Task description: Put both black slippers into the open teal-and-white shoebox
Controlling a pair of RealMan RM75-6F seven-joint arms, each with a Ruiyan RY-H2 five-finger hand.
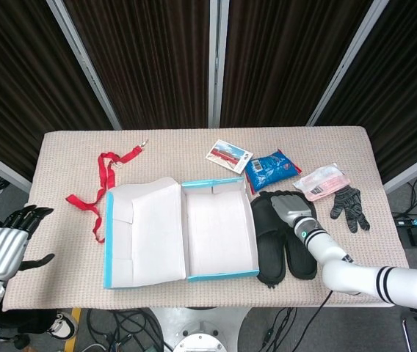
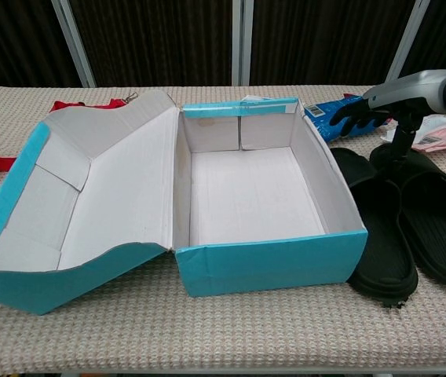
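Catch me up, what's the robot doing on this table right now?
The right hand is over the far ends of the two black slippers, which lie side by side on the table just right of the open teal-and-white shoebox. It isn't gripping one yet. The box is empty, so neither slipper is packed. The left hand sits open off the table's left edge, holding nothing.

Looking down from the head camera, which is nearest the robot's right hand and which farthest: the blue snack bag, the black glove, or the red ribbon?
From the right hand:
1. Blue snack bag, just behind it.
2. Black glove, off to its outer side.
3. Red ribbon, far across the table, past the shoebox.
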